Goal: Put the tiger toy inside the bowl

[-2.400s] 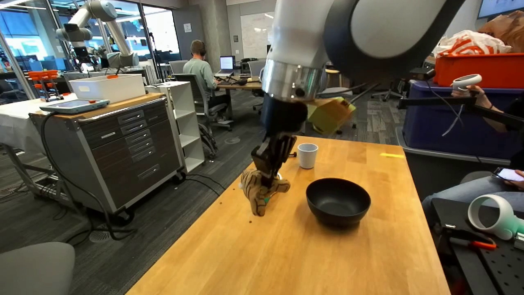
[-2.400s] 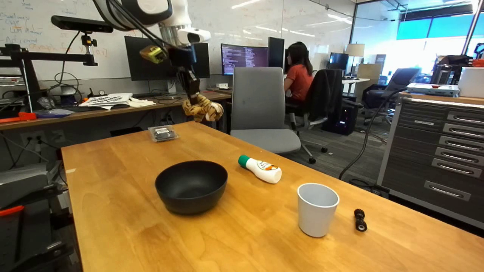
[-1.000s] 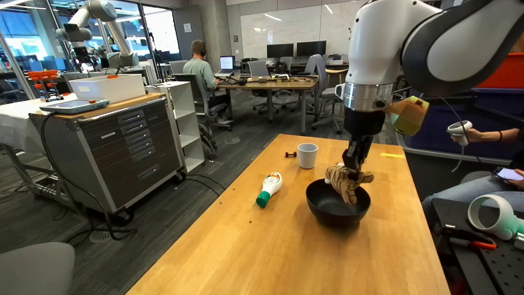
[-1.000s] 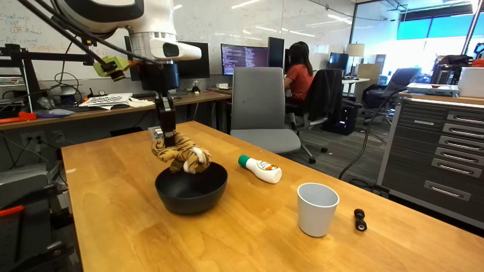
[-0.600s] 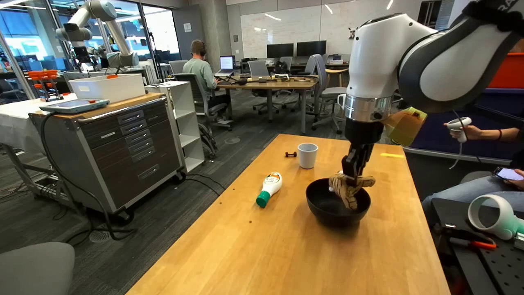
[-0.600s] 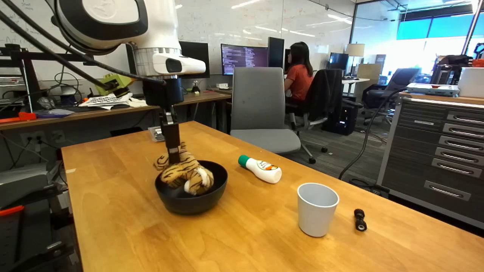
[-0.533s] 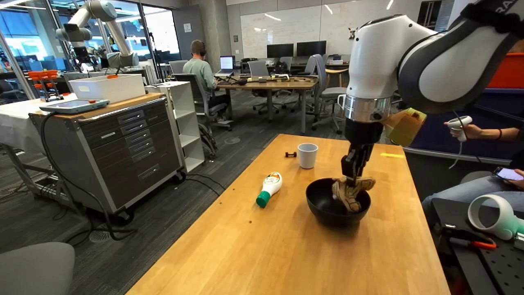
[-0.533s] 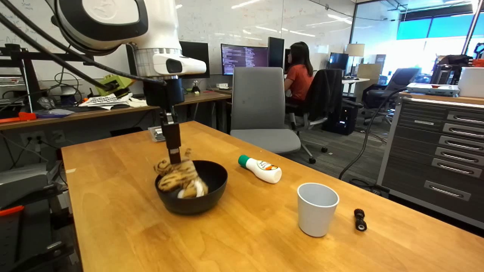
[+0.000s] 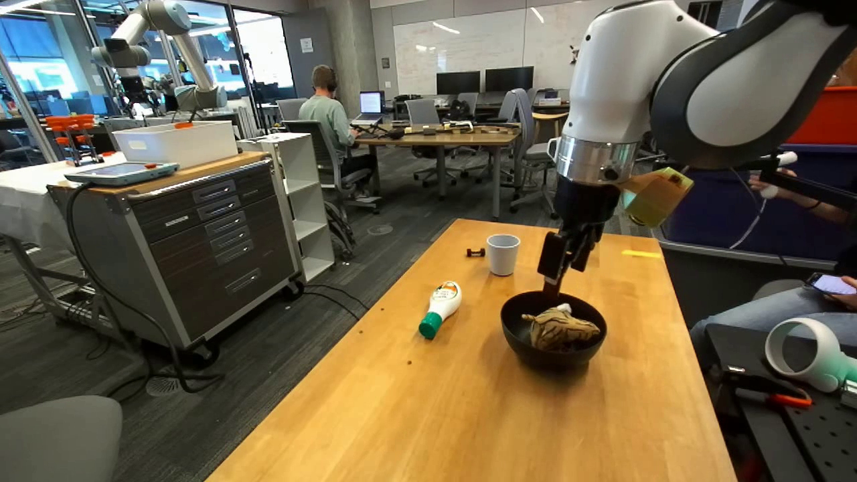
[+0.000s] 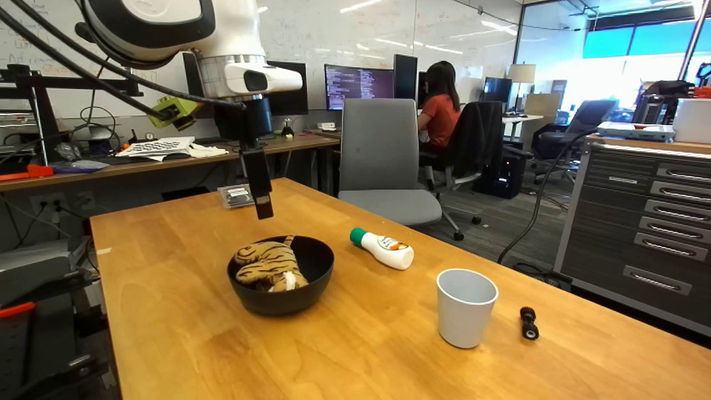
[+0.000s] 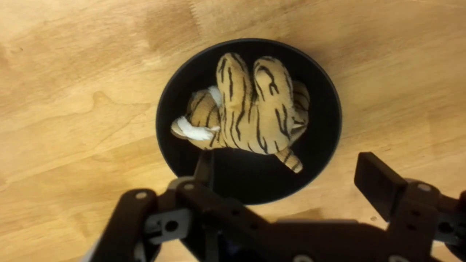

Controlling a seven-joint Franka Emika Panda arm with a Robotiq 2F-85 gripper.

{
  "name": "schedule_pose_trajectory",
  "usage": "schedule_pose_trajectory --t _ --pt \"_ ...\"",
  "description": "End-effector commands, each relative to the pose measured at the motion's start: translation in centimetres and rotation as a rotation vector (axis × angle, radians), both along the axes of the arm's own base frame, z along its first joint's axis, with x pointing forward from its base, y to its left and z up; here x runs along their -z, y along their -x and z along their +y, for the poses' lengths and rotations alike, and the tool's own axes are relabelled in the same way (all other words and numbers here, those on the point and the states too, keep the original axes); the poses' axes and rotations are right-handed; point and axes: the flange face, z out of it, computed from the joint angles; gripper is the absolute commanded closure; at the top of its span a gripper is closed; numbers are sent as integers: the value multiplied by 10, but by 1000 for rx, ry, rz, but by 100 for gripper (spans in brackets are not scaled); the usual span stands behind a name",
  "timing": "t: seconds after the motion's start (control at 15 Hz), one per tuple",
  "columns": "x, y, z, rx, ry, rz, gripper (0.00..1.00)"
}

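Note:
The tan, black-striped tiger toy (image 11: 255, 112) lies on its side within the black bowl (image 11: 251, 182), with a patch of white fur showing in the wrist view. In both exterior views the toy (image 9: 561, 329) rests within the rim of the bowl (image 10: 280, 305). Above the bowl hangs my gripper (image 11: 285, 156), its fingers spread wide with nothing held between them. A gap separates the fingertips (image 10: 264, 210) from the toy in an exterior view.
A white bottle with a green cap (image 10: 386, 251) lies beside the bowl. Farther along the table are a pale grey cup (image 10: 465, 311) and a small black dumbbell-shaped piece (image 10: 529, 324). A clear package (image 10: 239, 196) sits near the table's far edge.
My gripper carried the toy over to the bowl and lowered it in. It then opened, let the toy go and rose a little. The toy now lies in the bowl.

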Motion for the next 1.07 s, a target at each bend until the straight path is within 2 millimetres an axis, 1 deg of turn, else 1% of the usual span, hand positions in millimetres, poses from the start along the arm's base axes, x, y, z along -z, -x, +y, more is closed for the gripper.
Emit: schedule_pose_trajectory --t 0.0,0.2,0.33,0.53,0.8,0.87,1.0 --pt "-44 2 35 -63 -48 -77 0" --pt "-75 7 68 -135 -74 -112 0" --pt "-93 12 87 -182 -105 -113 0" --pt "-112 25 106 -267 -174 -46 0" --pt "-135 37 113 -289 -187 17 0" --pt "-117 32 110 -267 -158 11 0" --pt "-126 35 110 -271 -161 16 0"
